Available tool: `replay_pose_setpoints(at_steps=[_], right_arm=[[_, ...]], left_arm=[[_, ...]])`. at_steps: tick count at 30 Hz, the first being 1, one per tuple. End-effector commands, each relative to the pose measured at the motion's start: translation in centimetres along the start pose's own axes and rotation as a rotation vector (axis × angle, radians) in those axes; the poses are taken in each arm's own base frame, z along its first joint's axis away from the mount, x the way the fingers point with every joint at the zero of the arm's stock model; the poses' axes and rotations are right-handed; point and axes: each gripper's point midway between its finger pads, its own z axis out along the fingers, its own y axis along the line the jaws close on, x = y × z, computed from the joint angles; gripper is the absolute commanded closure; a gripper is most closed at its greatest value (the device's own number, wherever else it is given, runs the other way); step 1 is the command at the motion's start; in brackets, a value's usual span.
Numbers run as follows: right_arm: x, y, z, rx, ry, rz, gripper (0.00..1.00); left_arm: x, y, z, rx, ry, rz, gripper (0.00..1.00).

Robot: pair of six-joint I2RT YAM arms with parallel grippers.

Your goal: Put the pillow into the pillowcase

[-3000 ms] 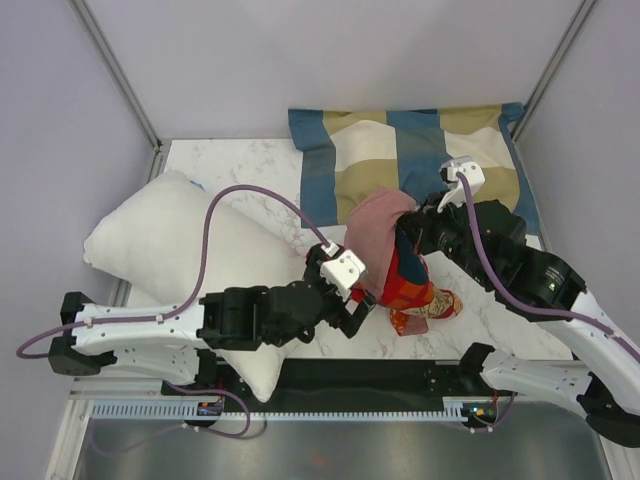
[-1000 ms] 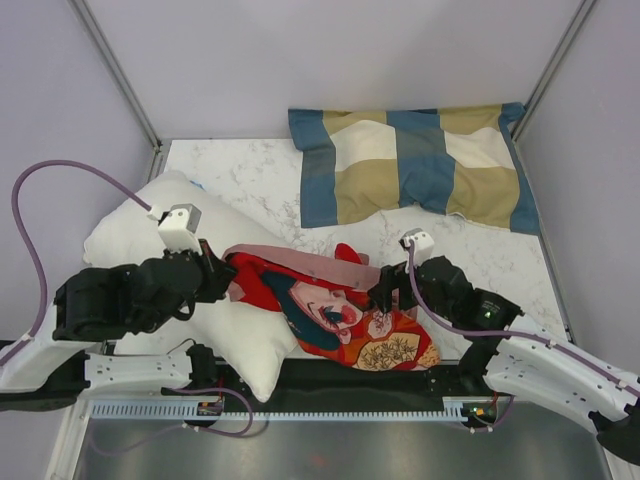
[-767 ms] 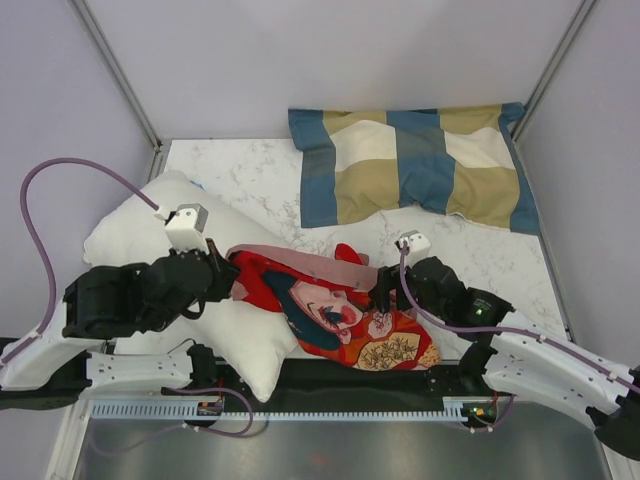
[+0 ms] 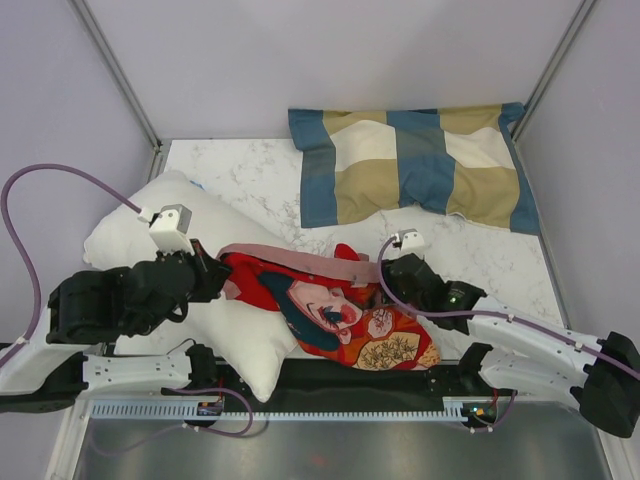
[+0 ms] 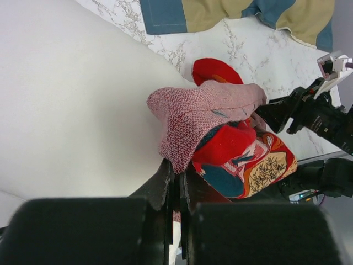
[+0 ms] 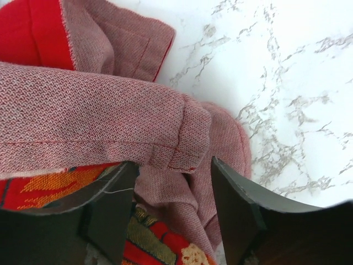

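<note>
The left gripper (image 5: 176,172) is pinching fully closed on the dull pink edge of the pillowcase (image 4: 335,312), with cloth trapped between its fingers right beside the pillow's flank. The right gripper (image 6: 174,165) is standing open, its jaws straddling a stitched pink hem at the case's other end without clamping it yet. I cannot tell how many layers are sitting between them.

The case is lying crumpled between the two arms, with one end held up over the right side of the white pillow (image 4: 150,235) and the rest on the marble table (image 4: 250,170). The pillow is lying at the table's left, and none of it is inside the case. A checked cloth (image 4: 410,165) is resting at the back, well apart.

The step in hand looks like taking a second hold on the case's mouth. Doing it well means setting the right fingers deep enough over the hem to catch the seam. They should take one layer only, so that drawing the two holds apart opens the mouth rather than stretching it flat. The left pinch needs to hold firm meanwhile.
</note>
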Motion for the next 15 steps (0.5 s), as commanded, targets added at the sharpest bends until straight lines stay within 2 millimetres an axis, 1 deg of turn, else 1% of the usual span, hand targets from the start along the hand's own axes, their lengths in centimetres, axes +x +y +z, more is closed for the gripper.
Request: replay_pose_setpoints(at_steps=[1, 3, 4, 6, 7, 9, 10, 12, 13, 14, 15], right_arm=[[-3.9, 0.3, -0.1, 0.032, -0.131, 0.053, 0.39], [-5.1, 0.1, -0.1, 0.056, -0.176, 0.076, 0.42], [-5.3, 0.2, 0.1, 0.057, -0.181, 0.07, 0.41], [-6.5, 0.9, 0.1, 0.041, -0.206, 0.07, 0.39], [-6.4, 1.3, 0.6, 0.034, -0.189, 0.033, 0.37], [-7.3, 2.4, 0.9, 0.003, -0.192, 0.005, 0.37], [-6.9, 2.8, 1.6, -0.003, -0.164, -0.042, 0.37], [-7.7, 3.7, 2.0, -0.024, -0.17, -0.074, 0.35], [-7.5, 3.8, 2.6, -0.018, -0.153, -0.096, 0.35], [-8.0, 4.3, 2.7, -0.029, -0.157, -0.111, 0.36], [-7.7, 4.4, 3.3, -0.022, -0.137, -0.123, 0.4]], left_arm=[[0.7, 4.1, -0.6, -0.131, 0.009, 0.056, 0.98], [0.9, 4.0, -0.4, -0.132, 0.015, 0.068, 0.98], [1.0, 3.9, -0.4, -0.129, 0.018, 0.074, 0.98], [1.1, 3.8, -0.2, -0.133, 0.027, 0.092, 0.98], [1.2, 3.8, -0.2, -0.134, 0.03, 0.097, 0.98], [1.1, 3.7, -0.2, -0.134, 0.031, 0.099, 0.98], [1.1, 3.7, -0.3, -0.133, 0.031, 0.101, 0.98], [1.0, 3.7, -0.3, -0.13, 0.025, 0.097, 0.98], [1.0, 3.8, -0.3, -0.131, 0.025, 0.1, 0.98], [1.0, 3.8, -0.3, -0.13, 0.024, 0.099, 0.98], [1.0, 3.8, -0.3, -0.13, 0.024, 0.102, 0.98]])
